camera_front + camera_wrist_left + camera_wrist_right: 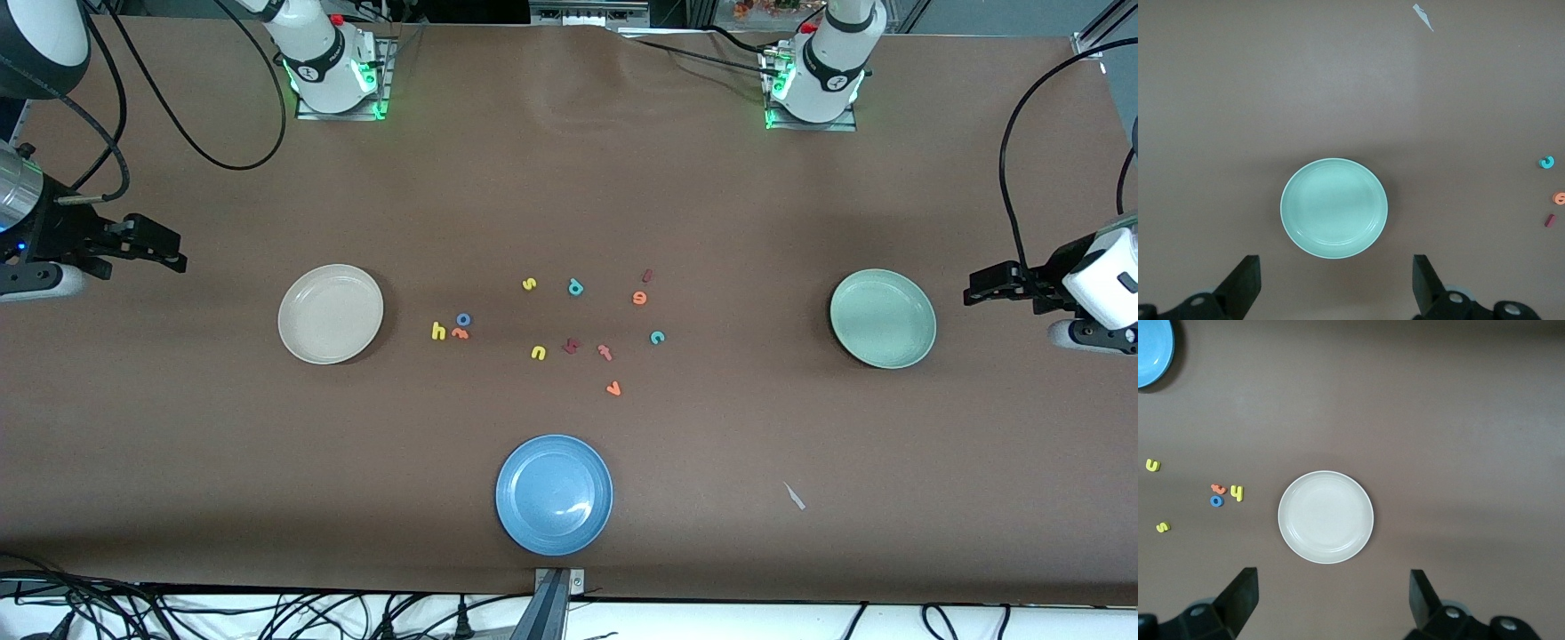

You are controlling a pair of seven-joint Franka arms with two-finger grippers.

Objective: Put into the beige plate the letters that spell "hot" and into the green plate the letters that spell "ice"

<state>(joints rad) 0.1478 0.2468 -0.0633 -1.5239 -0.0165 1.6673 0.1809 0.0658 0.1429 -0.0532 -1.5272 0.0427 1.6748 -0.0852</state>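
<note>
The beige plate lies toward the right arm's end, empty. Beside it sit the yellow h, blue o and orange t. The green plate lies toward the left arm's end, also empty. The dark red i, orange e and teal c lie on the table toward mid-table from it. My right gripper hovers open beside the beige plate. My left gripper hovers open beside the green plate. Both hold nothing.
A blue plate sits near the front edge. Mid-table lie a yellow s, teal p, yellow u, dark red angular letter, pinkish-red t and orange v. A white scrap lies nearer the camera.
</note>
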